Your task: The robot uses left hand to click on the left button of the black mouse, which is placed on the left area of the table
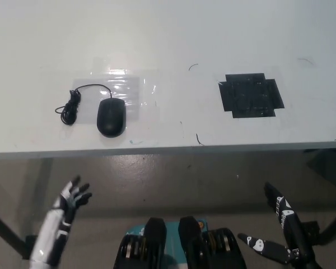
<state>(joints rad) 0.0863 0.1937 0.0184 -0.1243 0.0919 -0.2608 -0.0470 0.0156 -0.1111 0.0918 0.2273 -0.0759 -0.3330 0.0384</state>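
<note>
Black mouse (111, 117) sits on tabletop (168, 39), coiled cord (73, 106) just beside it. Left robot hand (73, 199) below the tabletop edge, fingers spread, empty. Right robot hand (277, 224) likewise open.

1. The white left hand (71, 197) shows only partly; its arm leaves the bottom edge.
2. The black right hand (277, 227) is cut off at the bottom right.
3. The small black computer mouse (111, 117) is too small to show its buttons.
</note>
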